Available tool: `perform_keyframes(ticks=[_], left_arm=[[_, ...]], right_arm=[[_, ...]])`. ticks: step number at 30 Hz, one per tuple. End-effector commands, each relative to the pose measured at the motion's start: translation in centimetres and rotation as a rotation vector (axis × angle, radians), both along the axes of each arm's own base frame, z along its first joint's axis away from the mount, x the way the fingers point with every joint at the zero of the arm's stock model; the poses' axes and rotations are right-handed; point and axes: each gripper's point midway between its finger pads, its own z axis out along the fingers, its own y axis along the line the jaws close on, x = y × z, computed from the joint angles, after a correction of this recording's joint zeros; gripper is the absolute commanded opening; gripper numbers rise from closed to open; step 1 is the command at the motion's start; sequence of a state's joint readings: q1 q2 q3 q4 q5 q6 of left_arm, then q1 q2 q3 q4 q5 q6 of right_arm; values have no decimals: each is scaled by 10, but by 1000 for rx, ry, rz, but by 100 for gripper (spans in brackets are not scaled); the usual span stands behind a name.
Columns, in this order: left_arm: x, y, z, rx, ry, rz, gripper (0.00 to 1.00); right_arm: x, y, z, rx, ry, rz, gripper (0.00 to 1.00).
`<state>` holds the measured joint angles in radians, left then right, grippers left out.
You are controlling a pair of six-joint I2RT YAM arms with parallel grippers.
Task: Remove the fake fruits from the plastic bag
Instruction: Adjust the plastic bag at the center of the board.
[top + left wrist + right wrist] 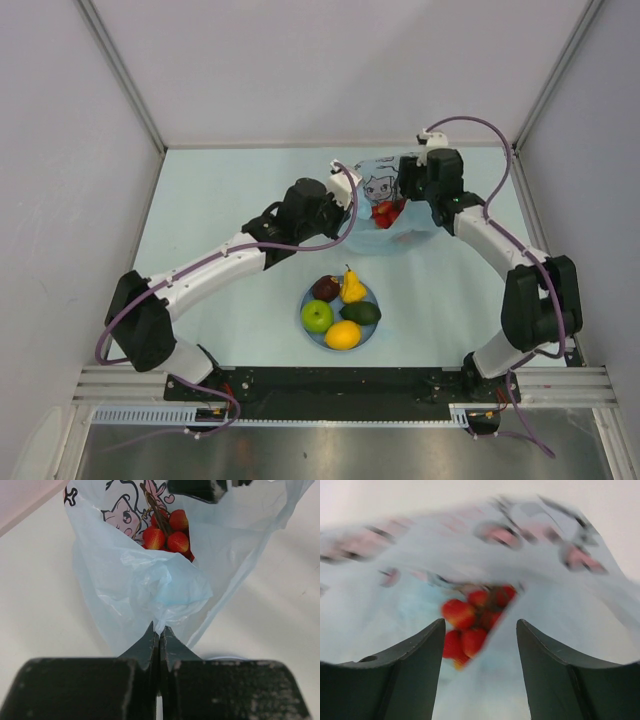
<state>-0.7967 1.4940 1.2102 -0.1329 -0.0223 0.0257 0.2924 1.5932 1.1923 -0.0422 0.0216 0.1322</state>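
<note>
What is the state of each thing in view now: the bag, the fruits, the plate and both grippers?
Translucent light-blue plastic bag: mouth open, one edge pinched.
Bunch of red lychees: inside the bag.
Round light-blue plate: holds five plastic fruits.
Left gripper: shut on the bag's edge.
Right gripper: open, facing the lychees, holding nothing.

Plate (372,334) sat on worktop (225,185). On plate: apple (317,316) front-left, lemon (342,335) front, oval fruit (361,312) right, pear (352,288) rear, round fruit (325,289) rear-left. Bag (410,238) lay behind plate, slightly right; lychees (385,213) inside bag.
</note>
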Motion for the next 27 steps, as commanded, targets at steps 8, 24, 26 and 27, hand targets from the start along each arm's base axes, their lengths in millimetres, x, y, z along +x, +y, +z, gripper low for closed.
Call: perform_keyframes(ticks=[8,24,26,27], left_arm=[[-2,-9,18,-50,-21,-16,0],[21,-6,59,-77,-102,111,0],[36,5,75,-96,-135,225,0],[45,16,83,-107,-151,313,0]], right_arm=[[-41,-143,-29,-46,109,-254,55],[-20,23,-1,-51,-18,202,47],[-12,26,6,-34,-24,213,46],[-11,27,11,-22,-32,217,45]])
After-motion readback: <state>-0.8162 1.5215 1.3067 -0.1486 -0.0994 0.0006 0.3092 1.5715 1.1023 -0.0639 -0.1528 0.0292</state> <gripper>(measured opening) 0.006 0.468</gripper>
